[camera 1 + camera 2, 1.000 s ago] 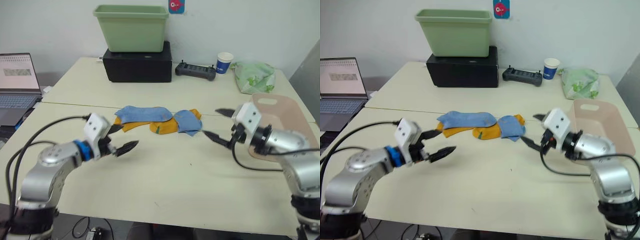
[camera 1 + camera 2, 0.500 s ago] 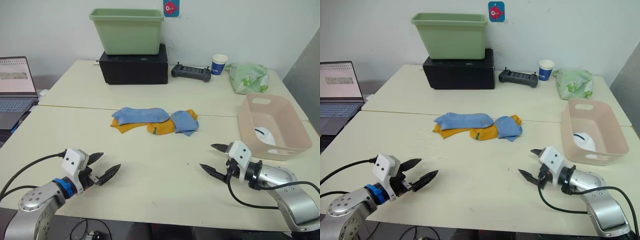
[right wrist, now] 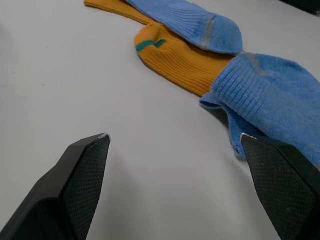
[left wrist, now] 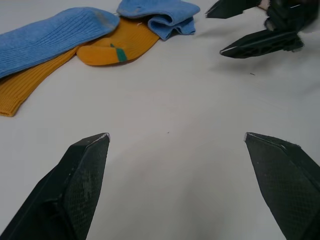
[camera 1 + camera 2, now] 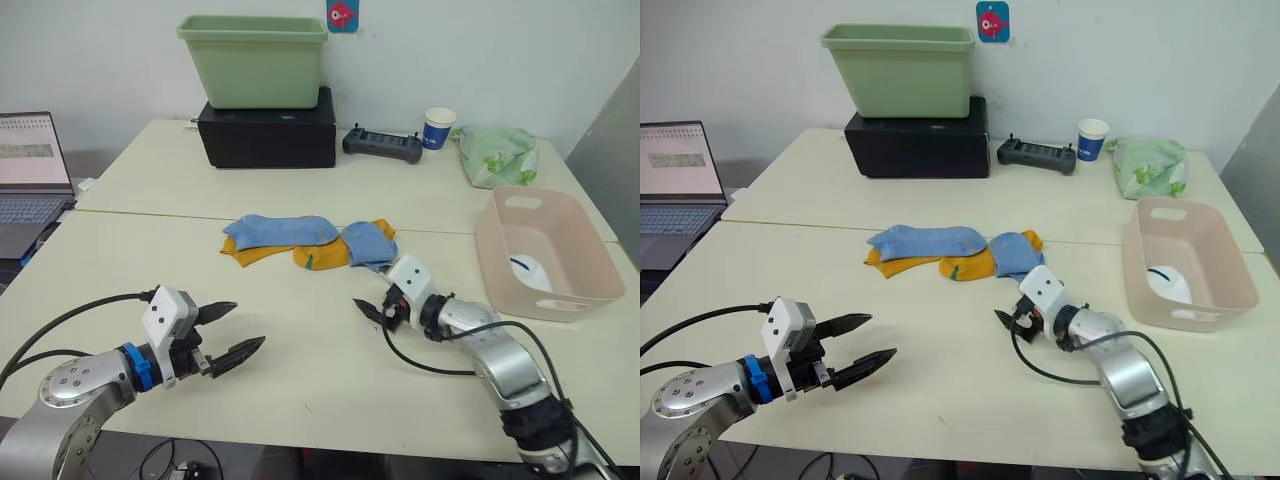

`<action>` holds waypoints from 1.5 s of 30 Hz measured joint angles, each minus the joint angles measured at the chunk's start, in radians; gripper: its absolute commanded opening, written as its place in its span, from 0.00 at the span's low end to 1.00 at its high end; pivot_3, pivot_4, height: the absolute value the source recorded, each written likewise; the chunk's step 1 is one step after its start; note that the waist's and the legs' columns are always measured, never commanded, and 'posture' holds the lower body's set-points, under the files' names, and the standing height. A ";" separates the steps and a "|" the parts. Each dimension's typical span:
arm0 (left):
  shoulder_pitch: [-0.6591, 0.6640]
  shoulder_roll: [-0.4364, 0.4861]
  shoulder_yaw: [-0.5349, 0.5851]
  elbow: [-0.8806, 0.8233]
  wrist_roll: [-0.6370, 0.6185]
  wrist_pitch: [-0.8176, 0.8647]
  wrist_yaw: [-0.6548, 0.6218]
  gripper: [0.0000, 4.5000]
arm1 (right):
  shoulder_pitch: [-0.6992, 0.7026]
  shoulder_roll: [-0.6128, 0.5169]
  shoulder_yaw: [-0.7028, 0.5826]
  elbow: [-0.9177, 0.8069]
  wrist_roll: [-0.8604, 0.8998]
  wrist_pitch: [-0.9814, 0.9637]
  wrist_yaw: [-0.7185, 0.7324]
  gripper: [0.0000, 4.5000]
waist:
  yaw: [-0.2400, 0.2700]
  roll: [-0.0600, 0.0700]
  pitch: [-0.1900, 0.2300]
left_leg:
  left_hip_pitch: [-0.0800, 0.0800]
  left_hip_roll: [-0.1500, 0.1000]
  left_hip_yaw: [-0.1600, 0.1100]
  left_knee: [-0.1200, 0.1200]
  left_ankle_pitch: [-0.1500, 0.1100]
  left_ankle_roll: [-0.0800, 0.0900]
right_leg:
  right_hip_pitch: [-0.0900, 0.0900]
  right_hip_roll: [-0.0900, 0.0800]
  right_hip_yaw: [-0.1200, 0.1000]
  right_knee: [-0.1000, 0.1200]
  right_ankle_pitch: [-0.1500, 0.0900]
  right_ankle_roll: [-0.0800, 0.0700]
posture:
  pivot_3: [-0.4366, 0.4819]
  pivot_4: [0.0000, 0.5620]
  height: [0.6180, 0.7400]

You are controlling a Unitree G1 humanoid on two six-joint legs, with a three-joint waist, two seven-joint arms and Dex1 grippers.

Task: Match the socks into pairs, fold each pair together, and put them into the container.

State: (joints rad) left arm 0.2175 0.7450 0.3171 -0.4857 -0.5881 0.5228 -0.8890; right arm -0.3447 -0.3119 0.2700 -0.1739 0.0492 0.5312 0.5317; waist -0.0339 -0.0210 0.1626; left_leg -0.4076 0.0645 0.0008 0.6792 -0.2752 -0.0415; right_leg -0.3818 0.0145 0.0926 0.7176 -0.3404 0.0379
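- Blue and orange socks [image 5: 305,243] are lying overlapped mid-surface; a white one is sitting in the container [image 5: 590,262]
- Right tool [image 5: 375,303], wide, is nearing the folded blue sock [image 3: 272,107]
- Left tool [image 5: 224,330] is hovering wide
- Risk: snagging both overlapped socks at once

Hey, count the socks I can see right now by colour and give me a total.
Light blue socks: 2
Mustard orange socks: 2
White socks: at least 1 bundle in the pink container, count unclear
Total clearly visible: 4 on the table, plus the white
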 measured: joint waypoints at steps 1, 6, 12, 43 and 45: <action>-0.002 0.010 0.001 -0.020 -0.011 0.009 -0.006 1.00 | -0.021 0.026 0.002 0.032 -0.009 0.006 -0.020 0.99 | 0.000 0.000 0.000 | 0.000 0.000 0.000 0.000 0.000 0.000 | 0.000 0.000 0.000 0.000 0.000 0.000 | 0.48 0.27 0.64; 0.004 0.039 0.001 -0.093 -0.061 0.047 -0.016 1.00 | -0.069 0.057 0.005 0.125 -0.037 0.002 -0.062 0.99 | 0.001 0.000 0.000 | 0.000 0.000 0.000 0.000 0.000 0.000 | -0.001 0.000 0.000 0.000 0.000 0.000 | 0.48 0.27 0.64; -0.016 0.047 0.000 -0.104 -0.074 0.063 -0.006 1.00 | -0.121 0.090 0.005 0.220 -0.068 -0.014 -0.093 0.99 | -0.002 0.000 0.000 | 0.000 0.000 0.001 0.000 0.000 0.000 | -0.002 0.000 0.001 0.001 0.000 0.000 | 0.48 0.27 0.64; -0.008 0.053 -0.048 -0.066 -0.026 0.011 -0.007 1.00 | 0.005 -0.187 0.077 -0.095 0.019 0.007 0.252 0.01 | 0.002 0.001 0.001 | -0.003 0.000 0.000 -0.001 0.000 0.000 | -0.003 0.000 0.000 -0.001 0.000 0.000 | 0.48 0.27 0.64; -0.006 0.065 -0.048 -0.064 -0.023 0.014 -0.014 1.00 | 0.077 -0.317 0.094 -0.211 0.053 0.011 0.357 0.01 | 0.003 0.000 0.001 | -0.003 -0.001 0.000 -0.001 0.000 0.000 | -0.003 -0.001 0.000 -0.002 0.000 0.000 | 0.48 0.27 0.64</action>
State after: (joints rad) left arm 0.2112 0.8104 0.2686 -0.5496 -0.6109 0.5369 -0.9033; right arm -0.2673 -0.6289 0.3638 -0.3846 0.1019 0.5421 0.8892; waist -0.0305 -0.0206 0.1637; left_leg -0.4108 0.0640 0.0007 0.6782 -0.2755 -0.0412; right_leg -0.3848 0.0137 0.0926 0.7155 -0.3406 0.0381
